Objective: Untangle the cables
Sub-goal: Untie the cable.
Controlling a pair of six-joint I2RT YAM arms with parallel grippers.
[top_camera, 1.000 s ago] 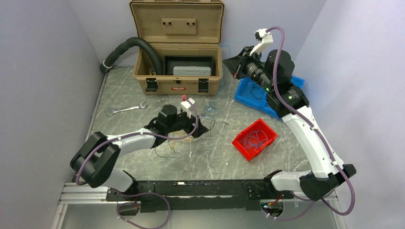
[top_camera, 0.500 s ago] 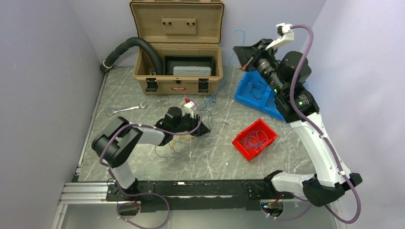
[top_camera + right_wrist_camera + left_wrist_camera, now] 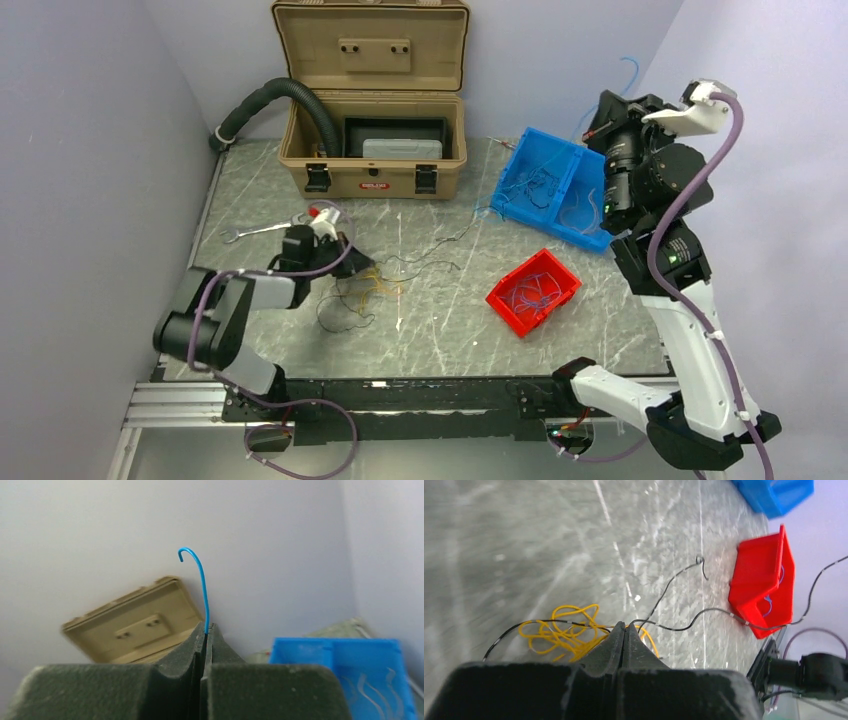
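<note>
The cables lie as a loose tangle on the table: yellow loops (image 3: pixel 376 290) (image 3: pixel 564 630), with thin black strands (image 3: pixel 430 264) (image 3: pixel 684 625) trailing right. My left gripper (image 3: pixel 366 270) (image 3: pixel 625 625) rests low at the tangle's left edge, its jaws shut on a black cable at the tips, with yellow loops right under them. My right gripper (image 3: pixel 603 118) (image 3: pixel 206 628) is raised high above the blue bin (image 3: pixel 520 160), shut on a thin blue cable (image 3: pixel 200 580) whose hooked end (image 3: pixel 627 63) stands up past the fingertips.
The blue bin (image 3: pixel 340 665) and a red bin (image 3: pixel 550 302) (image 3: pixel 759 575) both hold thin wires. An open tan case (image 3: pixel 372 150) (image 3: pixel 135 620) stands at the back, with a black corrugated hose (image 3: pixel 270 97) running into it. A wrench (image 3: pixel 262 230) lies at the left.
My left gripper closed and drew back to the left, dragging the tangle. My right arm swung right and upward with the blue cable, uncovering the blue bin.
</note>
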